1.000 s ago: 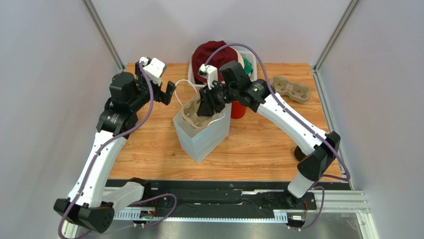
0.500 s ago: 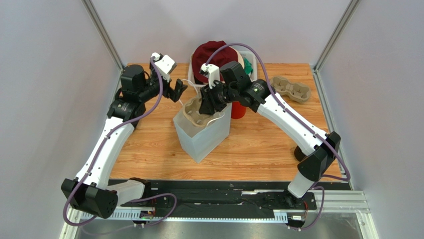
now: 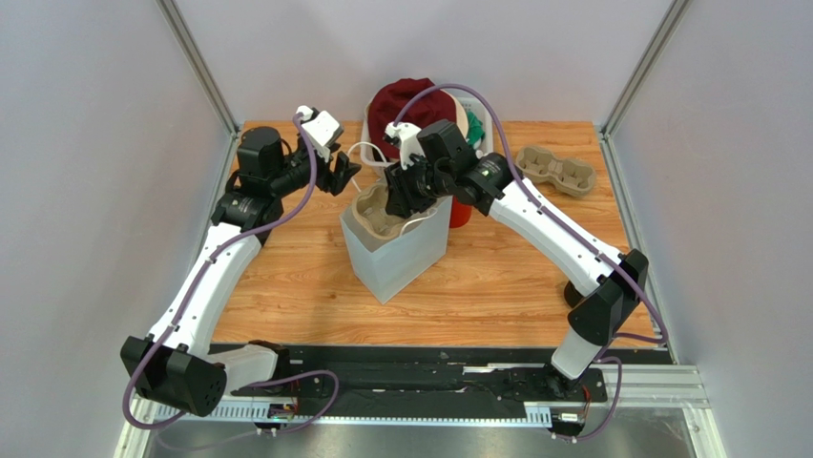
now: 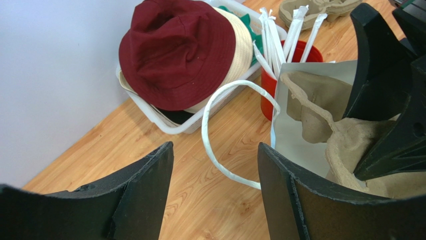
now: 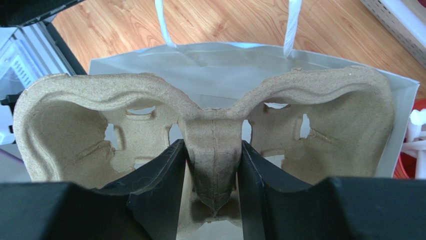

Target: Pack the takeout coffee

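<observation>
The takeout coffee is not in view. My right gripper (image 3: 401, 191) (image 5: 214, 150) is shut on the middle ridge of a brown cardboard cup carrier (image 3: 375, 216) (image 5: 75, 115). It holds the carrier in the open mouth of a white paper bag (image 3: 396, 256) (image 5: 215, 60). My left gripper (image 3: 347, 174) (image 4: 215, 150) is open and empty, just left of the bag, with the bag's white handle loop (image 4: 206, 120) lying between its fingers above the wood. The carrier (image 4: 320, 100) and the right gripper's black fingers (image 4: 390, 100) show at the right of the left wrist view.
A red cup (image 3: 460, 212) (image 4: 270, 85) holding wrapped straws (image 4: 272, 30) stands right behind the bag. A white bin (image 3: 377, 134) with a dark red hat (image 3: 406, 100) (image 4: 175, 50) sits at the back. A second cup carrier (image 3: 556, 170) lies at the back right.
My left arm has swung to the right, bringing its open gripper to the bag's handle. The right gripper has shifted slightly with the carrier, and the bag has moved a little right.
</observation>
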`<control>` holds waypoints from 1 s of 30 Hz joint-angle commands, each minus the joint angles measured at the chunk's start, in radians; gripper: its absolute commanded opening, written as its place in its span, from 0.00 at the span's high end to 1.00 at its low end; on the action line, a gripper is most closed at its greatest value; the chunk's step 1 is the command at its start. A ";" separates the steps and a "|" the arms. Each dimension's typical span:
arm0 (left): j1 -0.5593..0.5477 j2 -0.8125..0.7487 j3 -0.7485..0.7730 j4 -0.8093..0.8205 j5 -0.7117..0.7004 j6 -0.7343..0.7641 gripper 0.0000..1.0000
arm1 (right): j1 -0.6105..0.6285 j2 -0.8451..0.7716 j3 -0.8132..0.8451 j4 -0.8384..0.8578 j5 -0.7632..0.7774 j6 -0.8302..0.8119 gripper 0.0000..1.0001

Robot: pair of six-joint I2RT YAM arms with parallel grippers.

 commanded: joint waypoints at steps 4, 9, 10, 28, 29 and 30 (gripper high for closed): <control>0.003 0.033 -0.016 0.068 -0.017 -0.020 0.24 | 0.032 0.000 -0.023 0.038 0.077 -0.025 0.56; 0.003 0.033 -0.022 0.100 0.028 -0.010 0.21 | 0.043 0.000 -0.021 0.037 0.089 -0.035 0.57; 0.003 0.033 -0.020 0.102 0.049 -0.013 0.25 | 0.046 0.000 -0.021 0.037 0.092 -0.035 0.57; 0.003 -0.073 -0.057 -0.010 -0.021 -0.154 1.00 | 0.055 0.000 -0.021 0.046 0.201 -0.044 0.57; 0.003 -0.084 -0.074 -0.012 -0.020 -0.164 1.00 | 0.057 0.001 -0.018 0.046 0.206 -0.039 0.57; 0.003 -0.093 -0.081 -0.012 -0.017 -0.181 1.00 | 0.055 0.004 -0.017 0.046 0.206 -0.036 0.57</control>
